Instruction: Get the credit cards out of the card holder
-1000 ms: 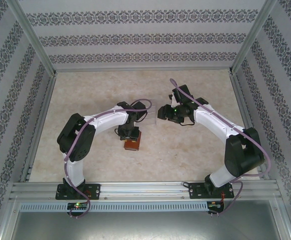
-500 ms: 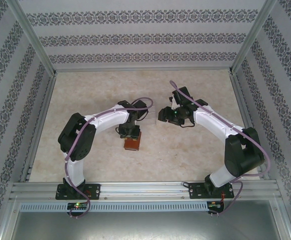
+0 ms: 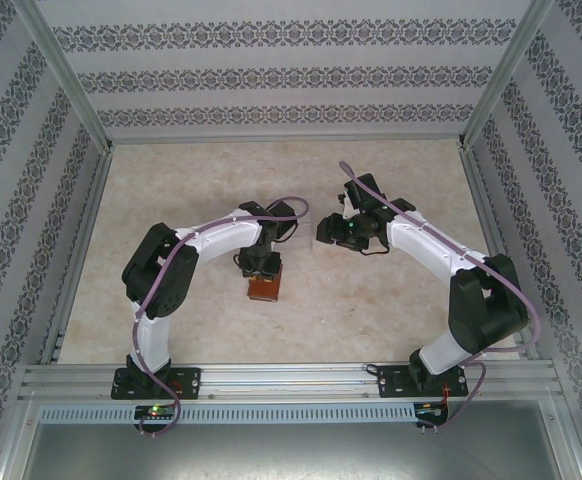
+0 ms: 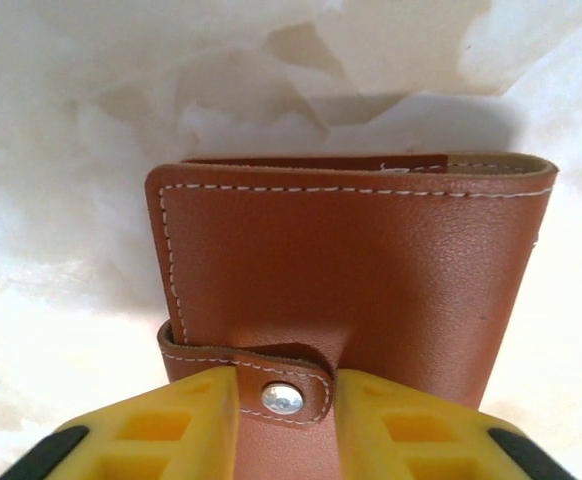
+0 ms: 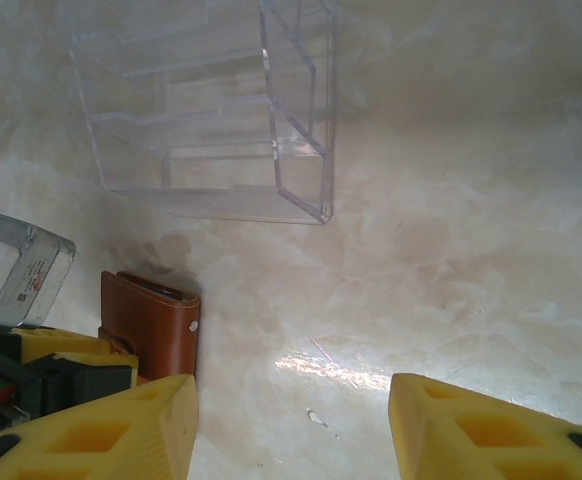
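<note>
The card holder [image 4: 351, 260] is a reddish-brown leather wallet lying folded shut on the table, with its tab strap [image 4: 283, 398] snapped over the left edge. My left gripper [image 4: 283, 410] stands over that edge, a yellow finger on each side of the strap's snap. From above, the left gripper [image 3: 261, 266] covers the far end of the card holder [image 3: 264, 290]. The credit cards are hidden inside the closed holder. My right gripper [image 5: 291, 420] hovers open over bare table to the holder's right, nothing between its fingers, with the card holder [image 5: 156, 325] at its left.
A clear plastic tray [image 5: 211, 130] [image 3: 304, 216] with several compartments stands just beyond the holder, between the two grippers. Patterned walls and aluminium rails [image 3: 81, 250] enclose the marbled tabletop.
My left arm's elbow has shifted slightly right while its gripper stayed over the holder. The holder and the right arm have hardly moved.
</note>
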Available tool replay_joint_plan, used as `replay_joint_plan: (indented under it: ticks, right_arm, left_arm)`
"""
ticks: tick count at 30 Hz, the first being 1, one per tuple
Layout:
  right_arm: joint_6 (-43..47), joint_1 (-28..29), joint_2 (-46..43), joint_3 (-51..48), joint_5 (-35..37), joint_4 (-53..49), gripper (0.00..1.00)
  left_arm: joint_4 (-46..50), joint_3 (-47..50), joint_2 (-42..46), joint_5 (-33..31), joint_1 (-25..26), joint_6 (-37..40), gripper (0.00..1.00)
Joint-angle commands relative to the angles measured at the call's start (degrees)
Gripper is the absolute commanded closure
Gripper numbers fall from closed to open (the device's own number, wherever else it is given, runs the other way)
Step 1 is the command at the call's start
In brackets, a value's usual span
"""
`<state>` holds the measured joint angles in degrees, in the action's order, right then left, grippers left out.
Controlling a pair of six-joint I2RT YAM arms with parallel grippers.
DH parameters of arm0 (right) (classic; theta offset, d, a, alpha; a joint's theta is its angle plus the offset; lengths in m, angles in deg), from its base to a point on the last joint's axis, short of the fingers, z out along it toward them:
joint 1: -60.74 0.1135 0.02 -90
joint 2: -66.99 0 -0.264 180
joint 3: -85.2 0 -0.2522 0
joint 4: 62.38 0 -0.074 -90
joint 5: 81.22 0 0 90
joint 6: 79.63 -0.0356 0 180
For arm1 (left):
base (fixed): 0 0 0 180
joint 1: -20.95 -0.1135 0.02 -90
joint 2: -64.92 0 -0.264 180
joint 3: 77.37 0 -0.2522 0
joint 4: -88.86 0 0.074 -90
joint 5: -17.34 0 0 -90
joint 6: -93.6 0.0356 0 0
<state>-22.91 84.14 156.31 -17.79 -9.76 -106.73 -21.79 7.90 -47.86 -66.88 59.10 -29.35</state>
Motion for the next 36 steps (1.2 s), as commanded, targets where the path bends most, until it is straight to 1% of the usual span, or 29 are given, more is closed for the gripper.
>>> replay_joint_plan:
  ticks: [1,7,13,20,24,30,36]
  right_arm:
    - [-1.3,0.7,0.1,-0.3,0.2,-0.7,0.47]
    - [-3.9,2.6,-0.4,-3.2,-1.4,1.0,0.47]
    - [-8.1,5.7,0.1,-7.1,-4.4,5.9,0.48]
    - [-12.4,8.6,2.4,-11.1,-9.6,14.3,0.5]
    - [-13.9,9.7,5.6,-11.7,-13.8,19.0,0.51]
    - [-14.9,11.4,9.4,-12.0,-15.7,22.5,0.51]
    - [-14.5,12.5,11.6,-12.5,-14.4,22.0,0.53]
  left_arm:
    - [-0.2,1.6,-0.2,0.6,-0.2,1.2,0.75]
    - [-1.5,2.3,1.2,2.0,-0.5,1.8,0.84]
    - [-6.0,5.1,4.6,6.4,-1.7,2.0,0.91]
    - [-13.0,9.5,8.4,14.9,-3.4,0.7,0.95]
    - [-16.2,11.4,9.8,19.3,-4.0,0.4,0.96]
    - [-19.4,13.5,11.5,22.4,-4.7,-0.4,0.96]
    - [-20.2,14.6,11.9,22.4,-5.2,-0.3,0.98]
